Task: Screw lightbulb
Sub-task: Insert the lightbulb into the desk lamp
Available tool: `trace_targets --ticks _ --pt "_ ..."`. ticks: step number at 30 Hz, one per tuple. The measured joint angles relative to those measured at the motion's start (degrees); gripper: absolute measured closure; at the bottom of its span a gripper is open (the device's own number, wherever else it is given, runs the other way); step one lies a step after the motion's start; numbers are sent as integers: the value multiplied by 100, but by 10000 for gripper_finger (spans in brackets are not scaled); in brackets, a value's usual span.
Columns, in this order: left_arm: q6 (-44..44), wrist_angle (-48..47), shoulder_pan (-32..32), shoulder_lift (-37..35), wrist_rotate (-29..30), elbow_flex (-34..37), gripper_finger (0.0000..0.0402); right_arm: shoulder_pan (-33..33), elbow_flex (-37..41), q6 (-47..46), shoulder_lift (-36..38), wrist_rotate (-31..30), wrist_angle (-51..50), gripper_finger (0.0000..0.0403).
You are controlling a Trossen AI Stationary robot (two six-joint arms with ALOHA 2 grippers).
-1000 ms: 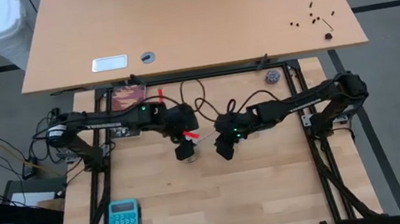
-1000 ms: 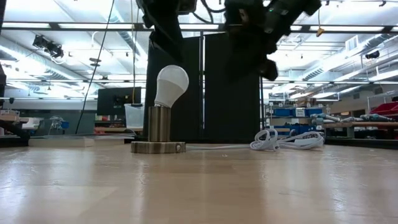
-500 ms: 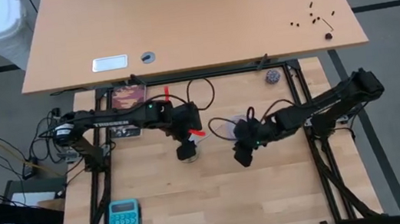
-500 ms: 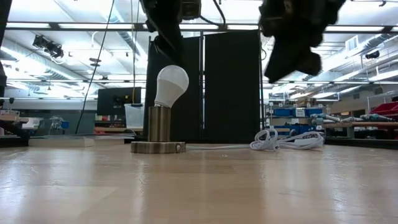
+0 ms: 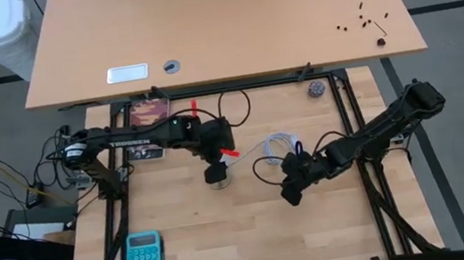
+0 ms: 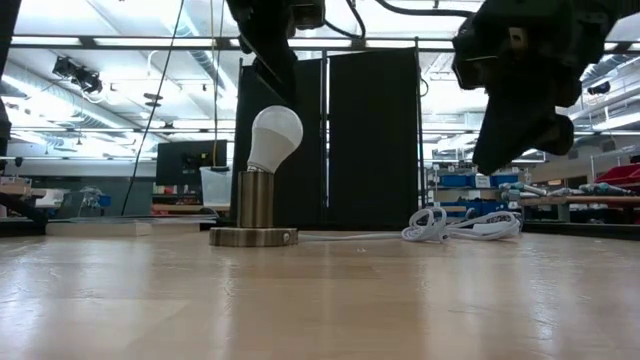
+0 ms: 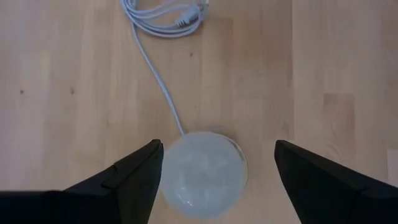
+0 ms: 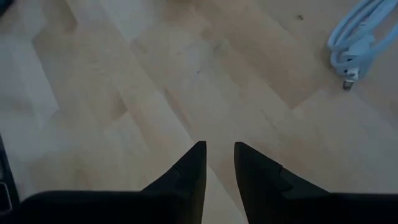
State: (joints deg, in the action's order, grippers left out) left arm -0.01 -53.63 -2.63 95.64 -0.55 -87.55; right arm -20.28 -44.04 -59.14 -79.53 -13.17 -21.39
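Note:
The white lightbulb (image 6: 276, 135) stands with its base in the upright metal socket (image 6: 255, 200), leaning a little; the socket's round foot (image 6: 254, 236) rests on the table. My left gripper (image 7: 217, 146) hangs just above the bulb (image 7: 202, 171), open, with one finger on each side of it. Whether a finger touches the bulb, I cannot tell. My right gripper (image 8: 219, 149) hangs over bare wood to the right of the socket and nearer the front edge (image 5: 292, 196). Its fingers stand a narrow gap apart with nothing between them.
The socket's white cord runs to a coil (image 5: 281, 144) on the table between the two grippers, seen also in the low view (image 6: 460, 225). A teal calculator (image 5: 144, 256) lies at the near left. A small ball (image 5: 316, 89) sits at the far right.
My right gripper has gone away from the bulb toward the table's right and near edges and has sunk lower. The bulb and socket have stayed in place.

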Motion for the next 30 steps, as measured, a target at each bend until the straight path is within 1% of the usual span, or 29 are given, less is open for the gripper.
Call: trace_targets --ticks 5,7,9,14,20,24,30 --pt "141 5 0 -1 262 -205 90 -32 163 -185 0 -116 542 317" --pt "131 -20 -25 50 195 -290 90 -32 171 -179 0 -184 655 315" --pt "120 -209 -72 185 -6 -449 90 -2 173 -75 0 -218 647 311" --pt "366 -898 -120 776 -81 -1156 90 93 174 40 0 -146 645 292" --pt "486 -1574 -211 1369 -220 -2011 90 101 174 -242 -2 -96 643 281" --pt "669 -1861 -262 1583 -387 -2212 90 81 174 -275 -4 -100 737 282" --pt "750 -2180 -275 1745 -451 -2221 90 81 174 -277 -7 -221 985 283"
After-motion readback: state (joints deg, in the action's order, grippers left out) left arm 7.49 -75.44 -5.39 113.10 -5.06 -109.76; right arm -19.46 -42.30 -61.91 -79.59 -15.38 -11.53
